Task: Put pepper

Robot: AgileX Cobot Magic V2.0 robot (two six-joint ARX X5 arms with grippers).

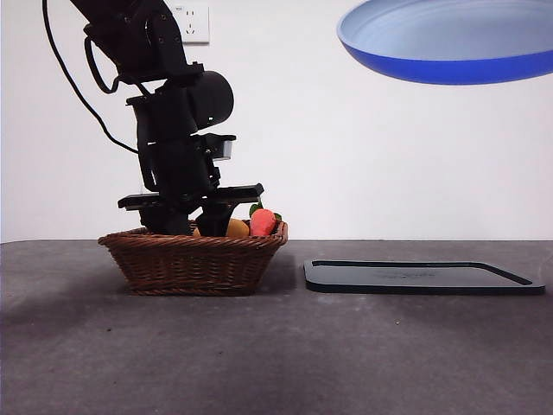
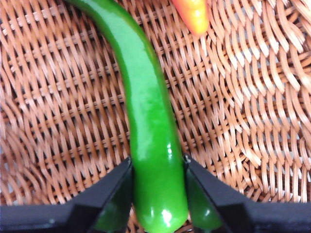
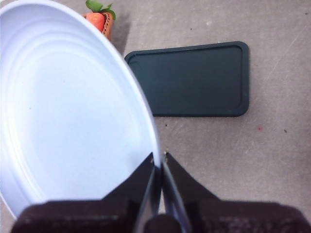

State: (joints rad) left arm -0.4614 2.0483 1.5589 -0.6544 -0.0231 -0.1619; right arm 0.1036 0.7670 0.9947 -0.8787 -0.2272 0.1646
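Observation:
The pepper (image 2: 146, 121), long, glossy and dark green, lies on the floor of the wicker basket (image 2: 243, 97). My left gripper (image 2: 158, 162) is down in the basket with one jaw pressed against each side of the pepper's thick end. In the front view the left gripper (image 1: 194, 220) reaches into the basket (image 1: 192, 259), and the basket wall hides the pepper. My right gripper (image 3: 159, 160) is shut on the rim of the blue plate (image 3: 63, 107). It holds the plate (image 1: 449, 43) high above the table at the right.
A flat black tray (image 1: 423, 277) lies on the table right of the basket and below the plate (image 3: 194, 80). A red-orange item with green leaves (image 1: 263, 222) and a yellow-orange fruit (image 1: 237, 228) sit in the basket beside the left gripper.

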